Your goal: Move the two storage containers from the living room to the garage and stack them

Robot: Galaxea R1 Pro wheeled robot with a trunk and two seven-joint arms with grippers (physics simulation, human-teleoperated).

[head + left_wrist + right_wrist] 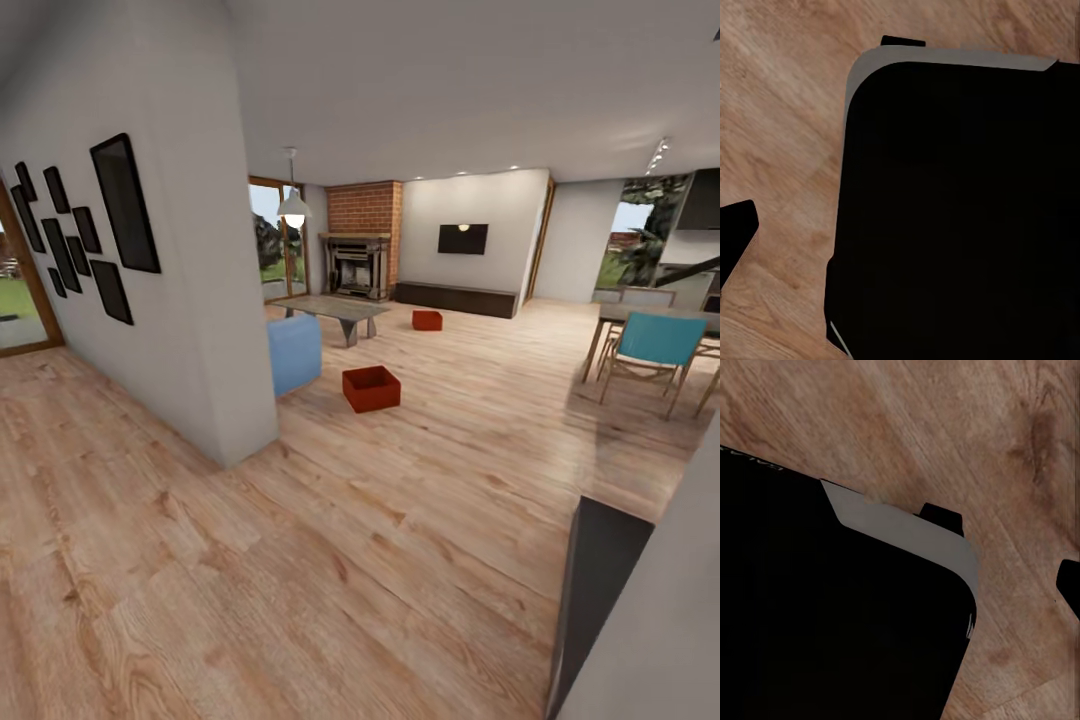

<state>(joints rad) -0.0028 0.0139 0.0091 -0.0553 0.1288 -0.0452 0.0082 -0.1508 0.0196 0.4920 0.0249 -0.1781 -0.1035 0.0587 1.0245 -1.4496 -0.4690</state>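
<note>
Two red-orange storage containers sit on the living room's light wood floor in the head view. The nearer one (371, 388) lies just past the blue sofa's end (294, 353). The farther one (427, 320) rests to the right of the grey low table (340, 310), in front of the long dark TV bench. Both are several paces ahead of me. Each wrist view looks down at my black base (960, 210) (832, 615) over wood planks. One dark fingertip (735, 240) of the left gripper and one fingertip (1071, 585) of the right sit at the picture edges, spread wide with nothing held.
A white wall corner (220, 330) with black frames juts out at left, between me and the sofa. A dining table with a teal chair (655, 345) stands at right. A dark cabinet edge (600, 590) is close at lower right. Wood floor stretches ahead between them.
</note>
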